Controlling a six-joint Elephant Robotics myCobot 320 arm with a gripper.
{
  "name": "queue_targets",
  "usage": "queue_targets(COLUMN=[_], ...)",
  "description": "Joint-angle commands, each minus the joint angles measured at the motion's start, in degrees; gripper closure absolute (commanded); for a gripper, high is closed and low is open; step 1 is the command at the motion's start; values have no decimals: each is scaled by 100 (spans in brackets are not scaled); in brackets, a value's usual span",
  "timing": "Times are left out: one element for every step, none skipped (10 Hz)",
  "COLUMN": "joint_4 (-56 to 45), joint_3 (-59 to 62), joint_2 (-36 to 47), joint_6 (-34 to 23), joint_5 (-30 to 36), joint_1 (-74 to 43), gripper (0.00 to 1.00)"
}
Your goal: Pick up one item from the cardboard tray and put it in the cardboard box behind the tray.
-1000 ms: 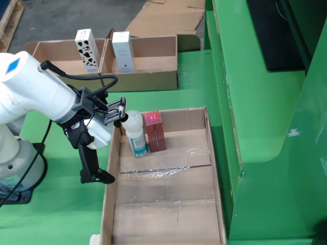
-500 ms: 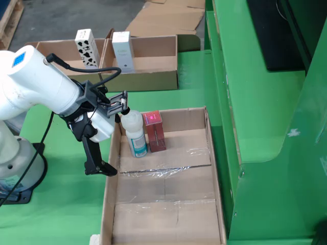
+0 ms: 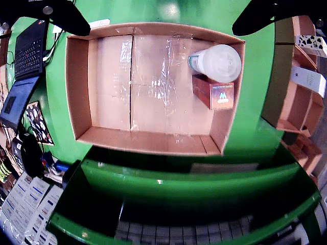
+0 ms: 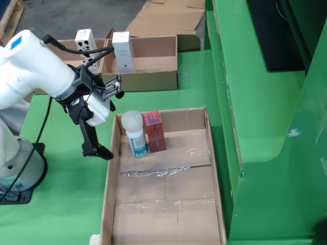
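Note:
A white bottle with a teal label [image 4: 135, 133] stands upright at the far end of the cardboard tray [image 4: 163, 224], with a red box [image 4: 154, 131] touching its right side. In the wrist view the bottle's cap [image 3: 217, 62] and the red box [image 3: 213, 92] sit at the tray's [image 3: 76, 92] right end. My gripper [image 4: 110, 121] hangs open and empty just left of the tray's far corner, above the green table. Its two black fingers [image 3: 71, 18] spread wide at the top corners of the wrist view. Behind the tray is a cardboard box [image 4: 148, 76] holding a white carton [image 4: 122, 51].
A second cardboard box [image 4: 56, 53] with a black-and-white patterned carton [image 4: 84, 43] stands left of the first. A green frame [image 4: 265, 102] walls the tray's right side. Flattened cardboard [image 4: 163, 20] lies at the back. My white base [image 4: 15, 168] is at the left.
My arm has risen and swung back and left, away from the bottle it was beside. The bottle and red box stay in place in the tray.

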Motion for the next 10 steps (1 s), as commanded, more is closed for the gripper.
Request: queue_targets(joint_4=[-357,-431,-431,-313,-313,-219,-219,-219,-218,-200], joint_3=[-42,-109,-109,-136,-136,-81,-81,-81,90,154], joint_2=[530,634,634,566,566,404,404,404,229,147], joint_6=[571,700,700,643,643,605,605,605,599,589], joint_5=[-462,-513,-513,-456,-456,-433,-433,-433,-433,-422], joint_1=[1212,1434,1434,1399,1399,1424,1424,1424,1477,1488], gripper=[0,0,0,0,0,0,0,0,0,0])
